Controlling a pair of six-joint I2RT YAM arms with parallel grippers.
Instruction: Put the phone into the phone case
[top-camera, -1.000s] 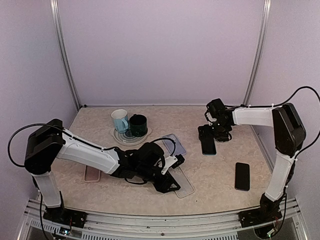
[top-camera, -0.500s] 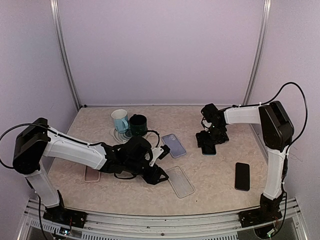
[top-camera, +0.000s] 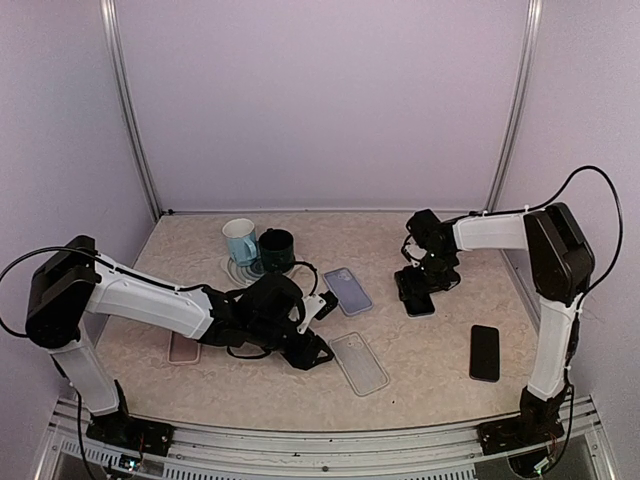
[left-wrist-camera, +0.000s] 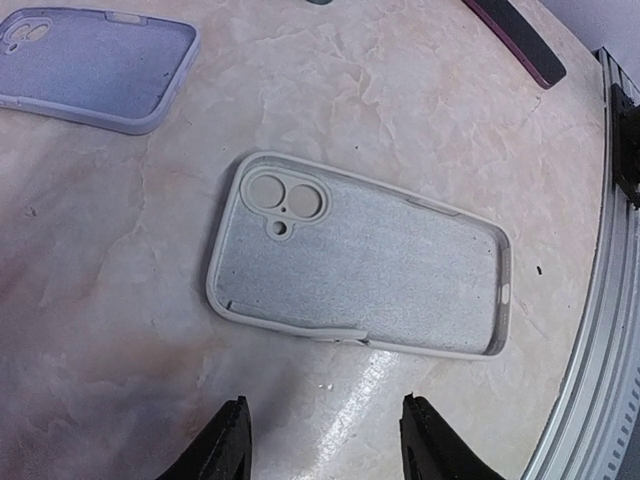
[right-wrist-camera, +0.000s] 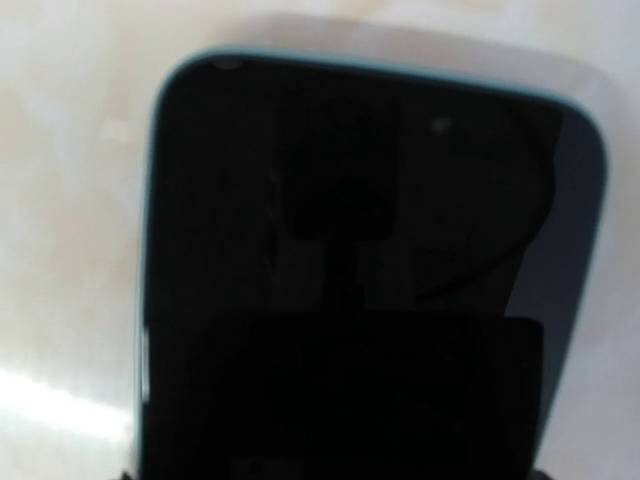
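A pale grey phone case (left-wrist-camera: 360, 265) lies hollow side up on the table, also seen near the front in the top view (top-camera: 358, 362). My left gripper (left-wrist-camera: 328, 442) hovers just left of it (top-camera: 310, 347), open, with only bare table between the fingers. A black phone with a teal edge (right-wrist-camera: 350, 250) lies screen up at the right (top-camera: 419, 302). My right gripper (top-camera: 424, 282) is pressed down over its far end. The phone fills the right wrist view and hides the fingers, so their grip does not show.
A lilac case (top-camera: 347, 290) lies beyond the grey one. A second black phone (top-camera: 484, 352) rests at the front right. A pink case (top-camera: 184, 347) sits under the left arm. Two mugs (top-camera: 258, 247) stand on a coaster at the back.
The left arm has drawn back to the left, off the grey case, and then held still. The right gripper has shifted slightly over the teal-edged phone.
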